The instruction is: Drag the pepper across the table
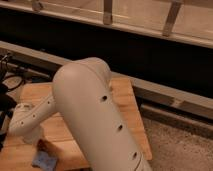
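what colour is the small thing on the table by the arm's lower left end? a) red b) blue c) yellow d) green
b: the small object on the table, just below the gripper at bottom left, is blue.

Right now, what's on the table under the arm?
A blue object lies on the table at the view's bottom left, beside the pincer at the low end of the arm. The arm covers the middle planks, so anything there is hidden.
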